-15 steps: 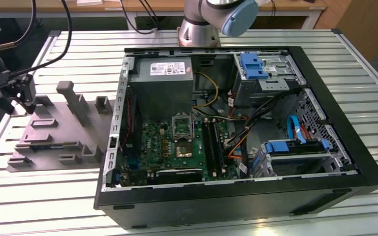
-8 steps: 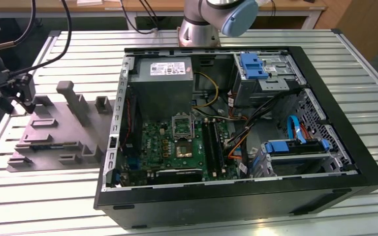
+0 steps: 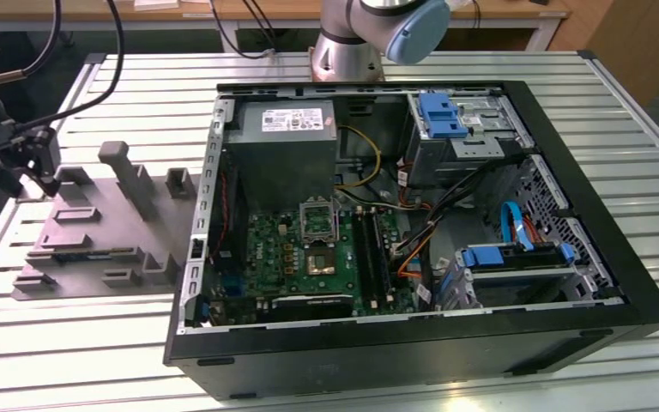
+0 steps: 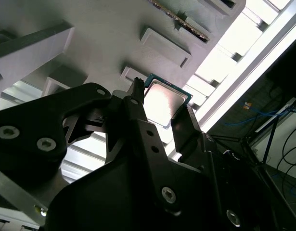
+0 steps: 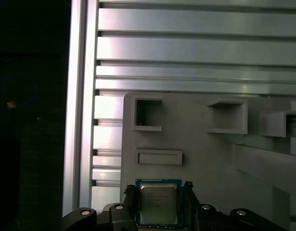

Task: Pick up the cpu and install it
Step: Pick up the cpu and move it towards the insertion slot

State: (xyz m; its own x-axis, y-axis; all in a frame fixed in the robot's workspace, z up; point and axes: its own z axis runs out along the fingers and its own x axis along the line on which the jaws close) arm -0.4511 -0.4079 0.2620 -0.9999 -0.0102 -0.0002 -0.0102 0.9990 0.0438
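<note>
My claw (image 5: 159,188) is closed on the cpu (image 5: 159,206), fingers against two opposite edges. We're at the grey tray (image 3: 83,236), on the exterior view's left, well apart from the case (image 3: 421,343).

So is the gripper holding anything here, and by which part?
Yes: the gripper is shut on the small flat square silvery-grey chip, its fingers pressing two opposite side edges, over the grey moulded tray.

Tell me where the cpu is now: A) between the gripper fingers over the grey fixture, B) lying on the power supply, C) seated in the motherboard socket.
A: in the first wrist view the cpu sits between the fingers of the gripper, with the grey fixture behind it.
</note>
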